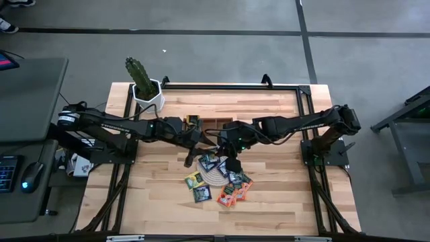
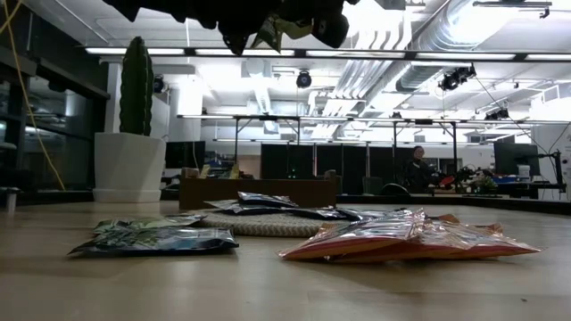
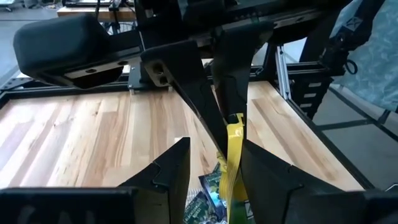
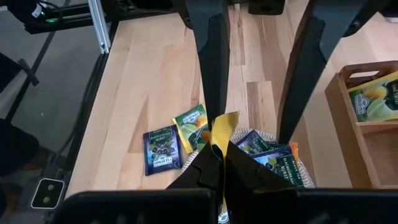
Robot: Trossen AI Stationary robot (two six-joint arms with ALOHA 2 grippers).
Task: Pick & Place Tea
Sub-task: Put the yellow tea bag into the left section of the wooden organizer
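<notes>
A light wooden table (image 1: pixel 269 202) with a black metal frame (image 1: pixel 228 86) round its edges is seen. A cactus in a white pot (image 1: pixel 145 89) is stood at the table's far left corner. A brown wooden tray (image 1: pixel 213 124) is set near the table's middle toward the far edge, and a round woven mat (image 1: pixel 215 179) is laid a bit nearer than that. Left of the table, a grey desk (image 1: pixel 30 87) with a keyboard (image 1: pixel 5 171) and mouse (image 1: pixel 31 177) can be made out. A person (image 2: pixel 416 168) is glimpsed way back in the room beyond the table.
</notes>
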